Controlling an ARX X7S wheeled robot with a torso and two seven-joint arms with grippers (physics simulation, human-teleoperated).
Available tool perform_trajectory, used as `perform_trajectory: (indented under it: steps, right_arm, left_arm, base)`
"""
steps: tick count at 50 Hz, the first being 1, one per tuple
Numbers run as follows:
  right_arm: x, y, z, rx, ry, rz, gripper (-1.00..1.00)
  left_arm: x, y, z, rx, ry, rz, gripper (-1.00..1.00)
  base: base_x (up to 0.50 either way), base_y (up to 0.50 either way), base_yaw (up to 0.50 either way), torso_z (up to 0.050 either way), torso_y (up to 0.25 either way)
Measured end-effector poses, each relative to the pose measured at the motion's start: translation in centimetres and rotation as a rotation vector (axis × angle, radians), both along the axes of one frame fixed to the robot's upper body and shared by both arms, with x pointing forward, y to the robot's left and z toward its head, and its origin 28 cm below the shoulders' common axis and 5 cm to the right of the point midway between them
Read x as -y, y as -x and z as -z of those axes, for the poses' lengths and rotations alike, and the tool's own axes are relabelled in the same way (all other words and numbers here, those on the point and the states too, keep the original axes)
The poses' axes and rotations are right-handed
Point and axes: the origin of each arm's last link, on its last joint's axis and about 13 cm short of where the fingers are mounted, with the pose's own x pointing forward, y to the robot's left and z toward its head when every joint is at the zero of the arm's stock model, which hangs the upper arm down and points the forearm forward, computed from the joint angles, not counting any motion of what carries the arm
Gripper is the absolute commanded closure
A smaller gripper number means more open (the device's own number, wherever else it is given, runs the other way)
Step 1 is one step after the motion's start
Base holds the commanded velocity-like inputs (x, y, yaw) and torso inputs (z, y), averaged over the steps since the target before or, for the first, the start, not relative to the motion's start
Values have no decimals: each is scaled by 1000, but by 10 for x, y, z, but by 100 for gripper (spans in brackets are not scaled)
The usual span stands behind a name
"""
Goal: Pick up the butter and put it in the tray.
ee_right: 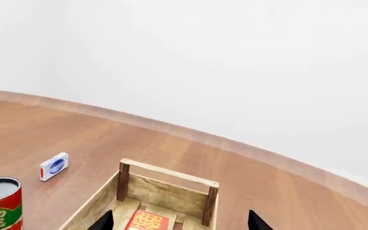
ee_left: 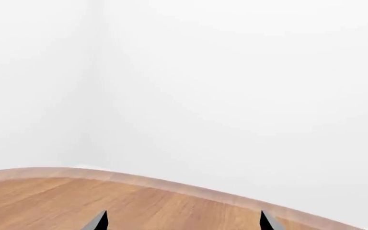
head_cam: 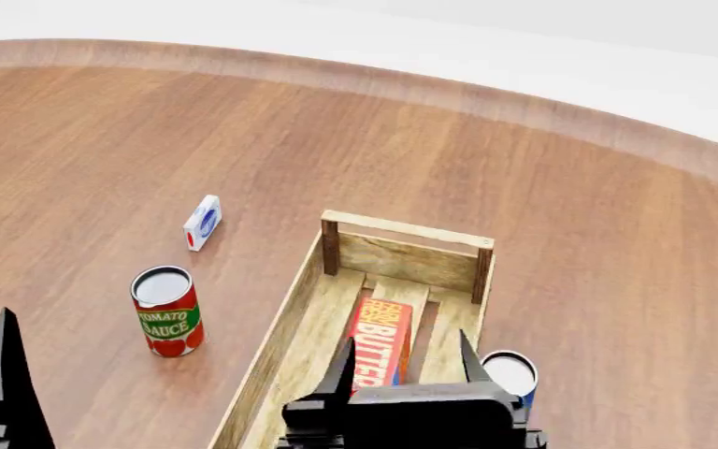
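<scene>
The butter [head_cam: 380,342], a red-orange box with yellow lettering, lies flat on the slatted bottom of the light-wood tray [head_cam: 399,231]. In the right wrist view the butter [ee_right: 147,221] shows between the finger tips, inside the tray [ee_right: 165,173]. My right gripper [head_cam: 403,365] is open above the tray, its fingers spread to either side of the butter, holding nothing. My left gripper [head_cam: 4,374] shows only one dark finger at the near left of the head view; in the left wrist view its fingertips [ee_left: 97,221] stand wide apart over bare wood, empty.
A tomato sauce can [head_cam: 165,311] stands left of the tray. A small white-blue-red carton [head_cam: 202,222] lies farther back. Another can [head_cam: 509,372] stands by the tray's right side. The round wooden table's edge [head_cam: 459,94] curves across the back.
</scene>
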Motion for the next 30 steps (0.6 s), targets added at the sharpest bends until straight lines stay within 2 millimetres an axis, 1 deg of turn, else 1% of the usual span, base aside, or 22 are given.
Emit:
perform_trajectory:
  steps: [8,19,25,30]
  right_arm:
    - [7,21,17,104,47,9,-100]
    - [13,38,23,175,81,1,-100]
    - [16,42,28,194,93,-8,-100]
    - [17,42,37,207,97,-15,-100]
  left_arm:
    - [2,1,0,-1,-7,11,-100]
    - [4,0,3,-7,-16,18,-100]
    - [8,-5,13,-33,-34,27,-100]
    - [13,-11,31,-76,-54,39,-100]
  base:
    - [0,0,0,0,0]
    - [0,0,0,0,0]
    - [0,0,0,0,0]
    - [0,0,0,0,0]
